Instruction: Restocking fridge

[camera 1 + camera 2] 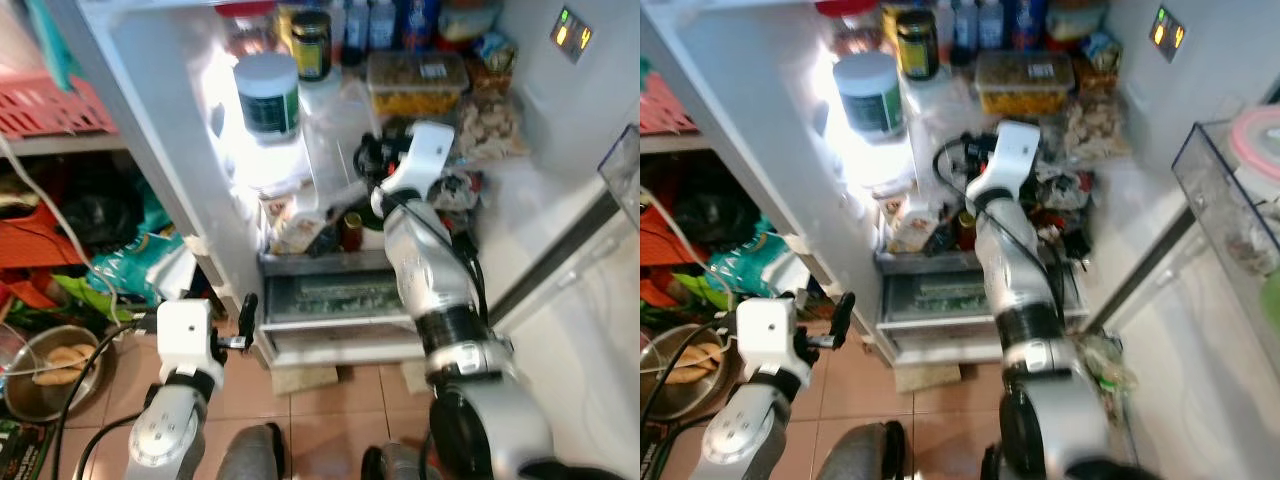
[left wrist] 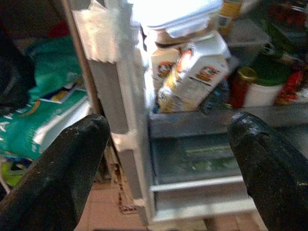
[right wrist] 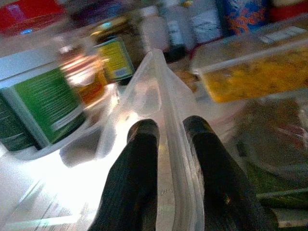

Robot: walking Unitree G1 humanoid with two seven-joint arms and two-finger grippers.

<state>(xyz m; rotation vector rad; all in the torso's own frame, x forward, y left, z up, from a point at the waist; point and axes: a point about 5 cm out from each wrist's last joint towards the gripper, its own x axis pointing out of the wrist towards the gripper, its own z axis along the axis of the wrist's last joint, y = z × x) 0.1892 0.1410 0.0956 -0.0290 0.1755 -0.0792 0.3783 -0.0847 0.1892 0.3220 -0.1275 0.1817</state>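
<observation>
Your right gripper (image 3: 166,132) is pinched on the rim of a clear plastic container (image 3: 149,82) reaching ahead onto the fridge shelf (image 1: 330,150), just beside the green-labelled tub (image 1: 268,95) (your left gripper (image 2: 168,139) hangs spread, low by the drawer (image 1: 335,295)).

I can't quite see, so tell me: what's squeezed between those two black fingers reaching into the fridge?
In the right wrist view, the right gripper pinches the thin wall of a clear plastic container between its fingers.
</observation>
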